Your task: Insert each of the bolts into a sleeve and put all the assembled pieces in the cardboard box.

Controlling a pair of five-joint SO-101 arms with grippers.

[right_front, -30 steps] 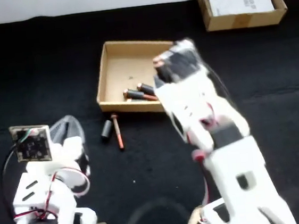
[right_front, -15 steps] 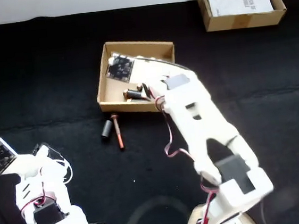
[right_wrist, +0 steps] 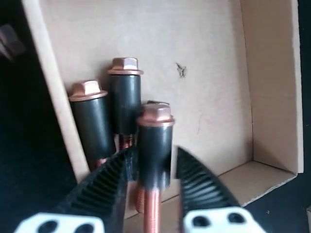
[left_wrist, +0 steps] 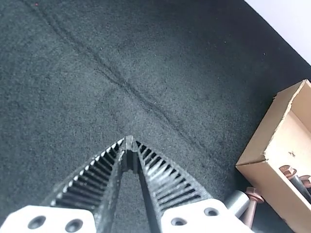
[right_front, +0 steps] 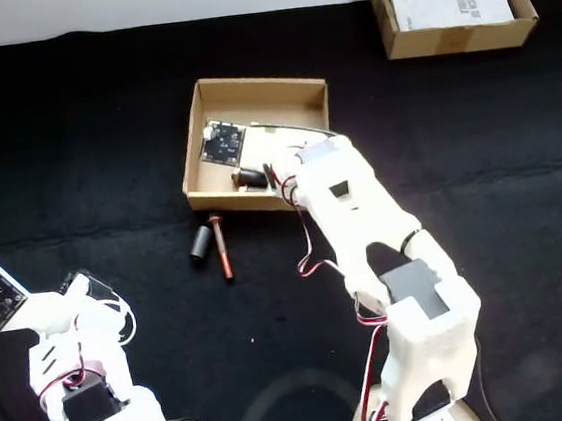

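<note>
My right gripper (right_wrist: 153, 151) is inside the cardboard box (right_front: 205, 103), partly open around an assembled bolt and sleeve (right_wrist: 155, 141), a black sleeve with a copper bolt through it. Two more assembled pieces (right_wrist: 92, 121) lie side by side on the box floor against its near wall. In the high view one of them (right_front: 250, 179) shows beside the right arm's wrist. A loose black sleeve (right_front: 201, 242) and a loose copper bolt (right_front: 222, 247) lie on the black cloth just in front of the box. My left gripper (left_wrist: 129, 144) is shut with nothing in it, low at the front left (right_front: 80, 285).
A second cardboard box (right_front: 459, 36) with a white sheet in it stands at the back right. In the left wrist view, the box's corner (left_wrist: 279, 141), the loose sleeve (left_wrist: 237, 199) and the bolt's head (left_wrist: 252, 194) show. Black cloth covers the table.
My right arm has swung left and come down into the box with the assembled piece. My left arm has drawn back to the front left corner.
</note>
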